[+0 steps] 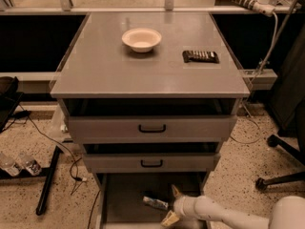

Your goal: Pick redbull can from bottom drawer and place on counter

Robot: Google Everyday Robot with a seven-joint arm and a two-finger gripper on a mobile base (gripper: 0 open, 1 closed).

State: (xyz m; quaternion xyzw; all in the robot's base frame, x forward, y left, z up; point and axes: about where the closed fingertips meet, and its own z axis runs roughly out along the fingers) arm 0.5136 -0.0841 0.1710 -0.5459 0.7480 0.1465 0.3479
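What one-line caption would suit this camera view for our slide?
Open gripper beside the redbull can lying in the bottom drawer; bowl and dark packet on the counter.
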